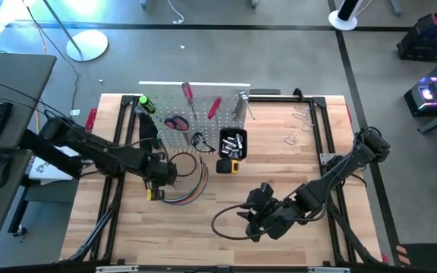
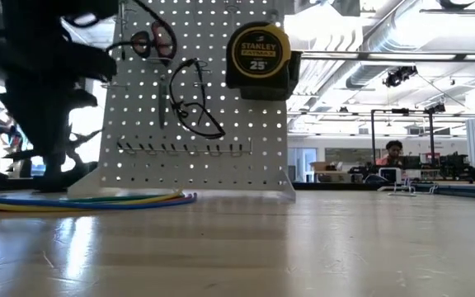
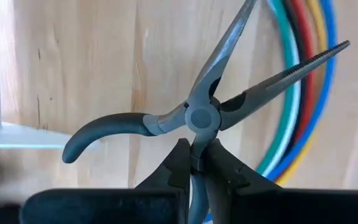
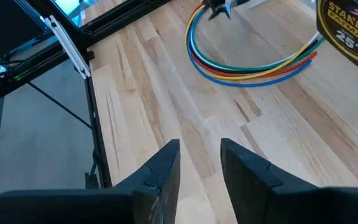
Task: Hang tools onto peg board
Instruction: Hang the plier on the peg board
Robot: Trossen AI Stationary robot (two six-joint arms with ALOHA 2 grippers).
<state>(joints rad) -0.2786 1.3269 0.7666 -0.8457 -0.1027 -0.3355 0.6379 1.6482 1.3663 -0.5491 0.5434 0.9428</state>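
My left gripper [image 1: 160, 176] [image 3: 196, 163] is shut on black-handled needle-nose pliers [image 3: 207, 115], just in front of the white peg board [image 1: 196, 121] and beside the coloured cable bundle [image 1: 190, 187]. On the board hang red scissors [image 1: 177, 123], a green screwdriver [image 1: 144, 102], red screwdrivers [image 1: 188, 92], a wrench [image 1: 243, 105], a black bin [image 1: 232, 142] and a yellow tape measure [image 2: 258, 51]. My right gripper [image 1: 253, 216] [image 4: 199, 162] hovers open over the table's near middle, holding nothing. My left gripper pinches one handle of the pliers [image 3: 197, 148] between its two fingers [image 3: 173, 169], right below the pivot. The fingers point steeply down and lie along that handle. The pliers stand splayed open, jaws pointing away from the fingers, the other handle [image 3: 104, 130] sticking out sideways.
A black metal frame [image 1: 124, 152] borders the wooden table on both sides. Wire clamps [image 1: 293, 139] lie at the far right of the table. The cable bundle [image 4: 253, 62] curves between the two arms. Bare wood [image 1: 203, 243] lies near the front edge.
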